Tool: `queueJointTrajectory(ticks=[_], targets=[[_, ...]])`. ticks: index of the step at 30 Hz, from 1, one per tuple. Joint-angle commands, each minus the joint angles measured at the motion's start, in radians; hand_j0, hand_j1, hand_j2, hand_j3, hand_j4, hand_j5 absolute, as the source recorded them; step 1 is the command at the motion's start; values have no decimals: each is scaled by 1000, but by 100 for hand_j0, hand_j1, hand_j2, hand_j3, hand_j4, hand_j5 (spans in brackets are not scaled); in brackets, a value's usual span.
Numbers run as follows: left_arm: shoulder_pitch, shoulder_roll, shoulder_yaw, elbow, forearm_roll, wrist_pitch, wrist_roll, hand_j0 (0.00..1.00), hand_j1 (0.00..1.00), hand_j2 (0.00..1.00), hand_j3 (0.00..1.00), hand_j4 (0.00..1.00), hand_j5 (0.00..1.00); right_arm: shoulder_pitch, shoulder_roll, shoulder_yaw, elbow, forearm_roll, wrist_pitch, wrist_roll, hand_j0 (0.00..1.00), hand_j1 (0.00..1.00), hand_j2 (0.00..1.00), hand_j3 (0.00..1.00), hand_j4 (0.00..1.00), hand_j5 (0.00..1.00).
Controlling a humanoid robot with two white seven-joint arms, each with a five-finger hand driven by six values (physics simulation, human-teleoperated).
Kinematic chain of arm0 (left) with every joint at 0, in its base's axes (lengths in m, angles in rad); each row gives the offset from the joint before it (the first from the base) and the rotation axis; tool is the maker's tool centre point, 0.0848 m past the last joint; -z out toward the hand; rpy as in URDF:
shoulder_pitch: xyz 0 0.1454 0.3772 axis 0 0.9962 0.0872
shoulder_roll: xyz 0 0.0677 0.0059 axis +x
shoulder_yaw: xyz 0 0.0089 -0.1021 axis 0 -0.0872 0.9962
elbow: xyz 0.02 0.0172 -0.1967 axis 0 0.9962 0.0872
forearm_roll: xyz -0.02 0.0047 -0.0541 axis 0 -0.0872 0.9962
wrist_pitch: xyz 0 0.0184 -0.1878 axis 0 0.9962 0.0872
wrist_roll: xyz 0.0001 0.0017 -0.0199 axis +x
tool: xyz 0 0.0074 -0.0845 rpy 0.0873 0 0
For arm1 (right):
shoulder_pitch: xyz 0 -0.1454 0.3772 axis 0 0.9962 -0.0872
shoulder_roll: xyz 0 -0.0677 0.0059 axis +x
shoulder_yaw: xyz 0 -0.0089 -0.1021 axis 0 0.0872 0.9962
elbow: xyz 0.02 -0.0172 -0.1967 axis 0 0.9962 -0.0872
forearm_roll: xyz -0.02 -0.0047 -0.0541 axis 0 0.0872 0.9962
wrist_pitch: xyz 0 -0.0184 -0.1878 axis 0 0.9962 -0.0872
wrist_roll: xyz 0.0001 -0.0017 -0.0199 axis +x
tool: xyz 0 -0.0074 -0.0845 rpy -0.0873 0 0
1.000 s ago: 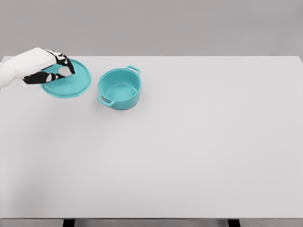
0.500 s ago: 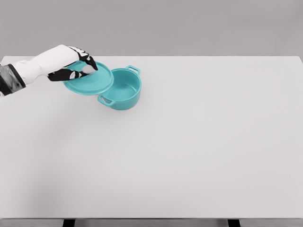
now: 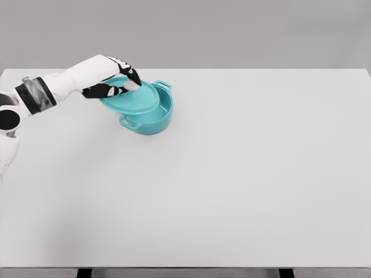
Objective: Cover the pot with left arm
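Observation:
A teal pot (image 3: 152, 119) with two side handles stands on the white table (image 3: 232, 174), left of the middle near the far edge. My left hand (image 3: 123, 83) is shut on the white knob of the teal lid (image 3: 134, 98). The lid hangs just above the pot, shifted to the left, so it covers most of the opening. The right part of the pot's inside still shows. My left arm reaches in from the left edge. The right arm is out of view.
My left hand has lifted the lid off the table and carried it rightward, from beside the pot to over most of its opening. The pot has not moved.

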Motion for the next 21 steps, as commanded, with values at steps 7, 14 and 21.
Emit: queueJointTrajectory(ticks=[7,14,21], targets=[[-15,-39,-7,52,5,3,1,53,53,53,53,53,53,2,0,0,-1,0,0,0,100,100,100,100,100,100],[-31,-82,-7,109,-22,3,1,53,53,53,53,53,53,2,0,0,-1,0,0,0,100,100,100,100,100,100],[-38,-114,-7,139,-32,3,1,53,53,53,53,53,53,0,0,0,1,0,0,0,100,100,100,100,100,100]])
